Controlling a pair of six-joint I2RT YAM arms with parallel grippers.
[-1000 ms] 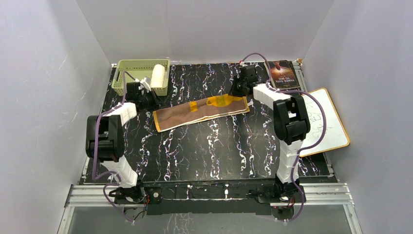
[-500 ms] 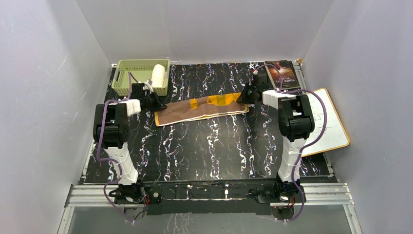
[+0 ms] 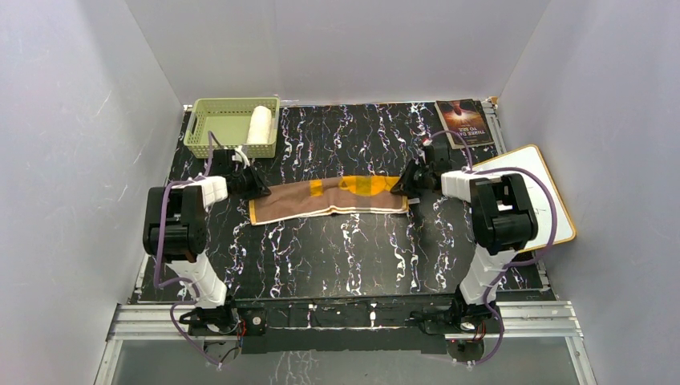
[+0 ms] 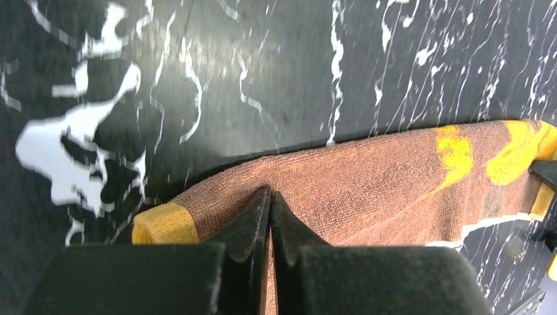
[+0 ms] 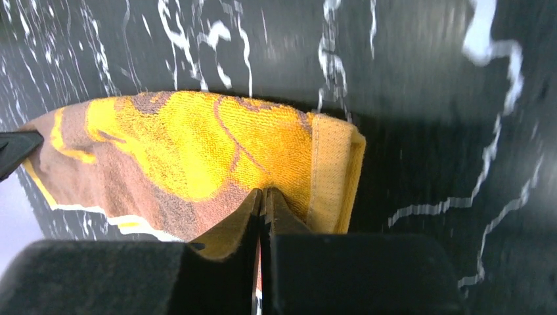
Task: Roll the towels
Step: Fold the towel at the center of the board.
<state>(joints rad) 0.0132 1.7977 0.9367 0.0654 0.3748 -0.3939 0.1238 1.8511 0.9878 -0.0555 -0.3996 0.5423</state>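
Observation:
The orange-yellow and brown towel (image 3: 329, 199) is folded into a long strip and stretched left to right across the black marbled table (image 3: 345, 257). My left gripper (image 3: 258, 192) is shut on its brown left end (image 4: 368, 177), the jaws (image 4: 270, 193) pinching a ridge of cloth. My right gripper (image 3: 403, 184) is shut on the yellow right end (image 5: 190, 151), its tips (image 5: 262, 191) closed on the fabric beside the hem. The cream-white towel (image 3: 258, 124) lies rolled up in the pale green basket (image 3: 228, 102) at the back left.
A dark book (image 3: 463, 122) lies at the back right corner. A whiteboard (image 3: 553, 204) overhangs the table's right edge beside the right arm. White walls close in on three sides.
Both arms have drawn back toward the near side, pulling the towel strip nearer and turning it from slanted to almost level. Both grips have stayed closed.

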